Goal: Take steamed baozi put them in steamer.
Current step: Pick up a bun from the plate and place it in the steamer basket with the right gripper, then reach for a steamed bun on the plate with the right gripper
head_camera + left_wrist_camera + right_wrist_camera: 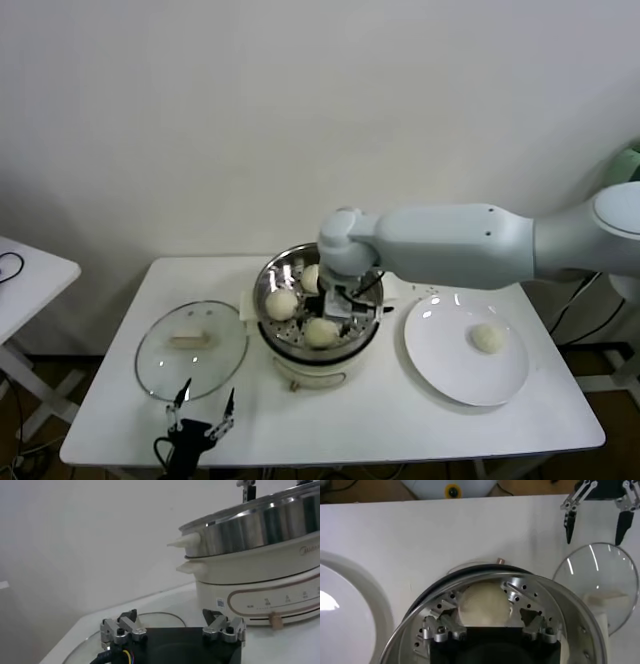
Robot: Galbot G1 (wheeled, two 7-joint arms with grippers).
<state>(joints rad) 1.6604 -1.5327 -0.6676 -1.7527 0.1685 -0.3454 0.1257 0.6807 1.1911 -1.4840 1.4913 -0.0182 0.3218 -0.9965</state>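
Steamer [268,290]: 3 baozi [282,304] inside, 1 half hidden under right gripper [340,306], fingers apart.
Left gripper [203,411]: fingers apart, near the glass lid's front.

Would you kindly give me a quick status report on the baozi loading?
Right end effector open over steamer, straddling a baozi. Left end effector open, parked by glass lid. Three baozi in, one on plate.

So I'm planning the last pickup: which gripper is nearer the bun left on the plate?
Right. The right gripper is over the steamer, beside the plate holding the bun; the left gripper hangs by the glass lid, farther away.
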